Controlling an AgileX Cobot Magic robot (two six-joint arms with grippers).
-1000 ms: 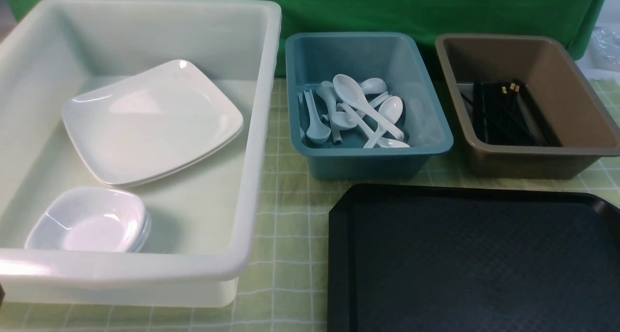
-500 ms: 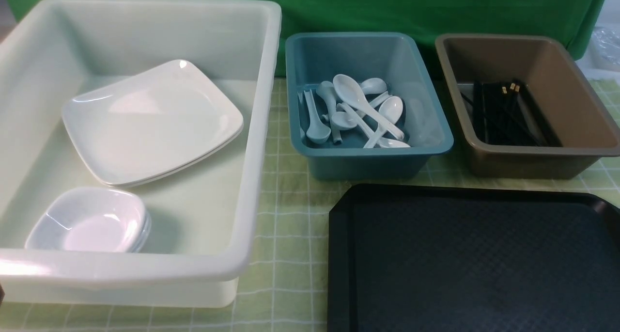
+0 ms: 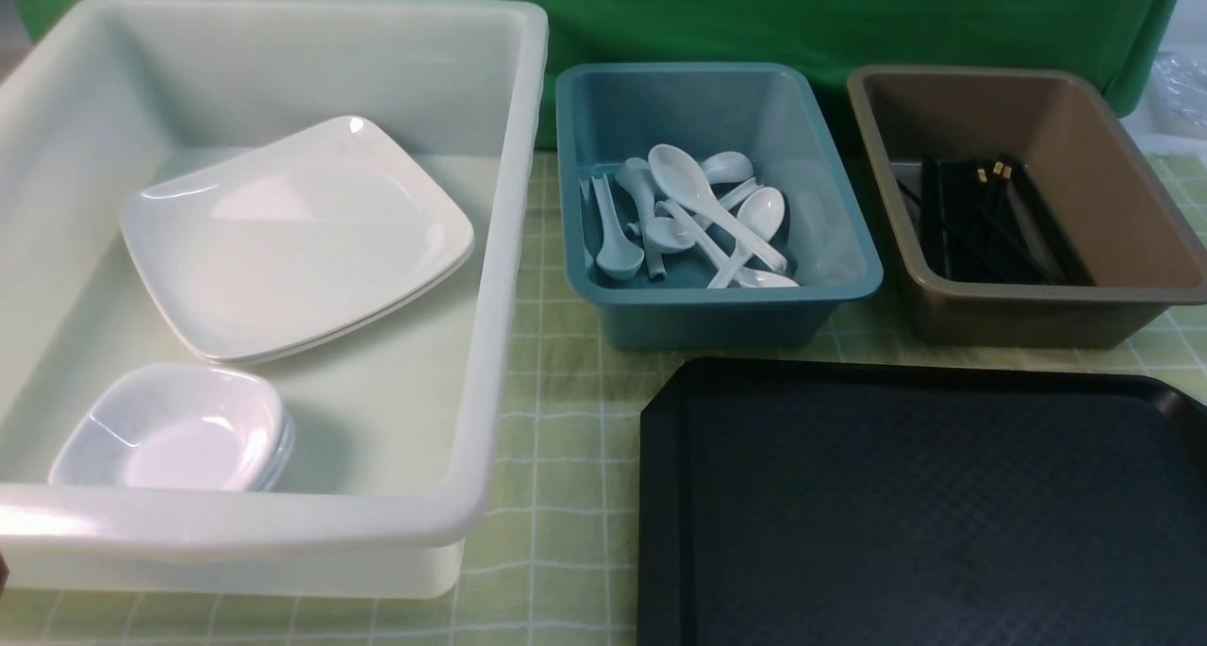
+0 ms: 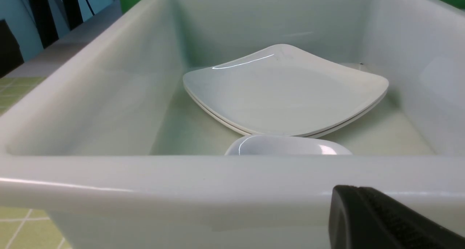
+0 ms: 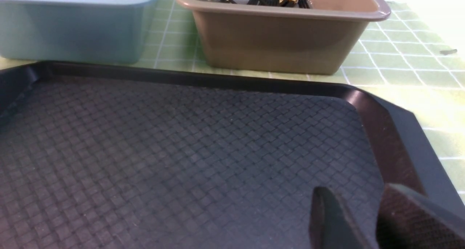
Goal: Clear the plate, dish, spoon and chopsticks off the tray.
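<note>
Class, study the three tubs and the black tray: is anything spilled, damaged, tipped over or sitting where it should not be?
Nothing stands out. Plates and small dishes sit stacked in the white tub, spoons lie jumbled in the blue tub, chopsticks lie in the brown tub, and the tray looks undamaged.

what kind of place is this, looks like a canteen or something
Probably a mock canteen dish-return station: a black textured plastic tray on a green checked tablecloth, sorting tubs holding white square plates, white soup spoons and black chopsticks, green backdrop behind.
</note>
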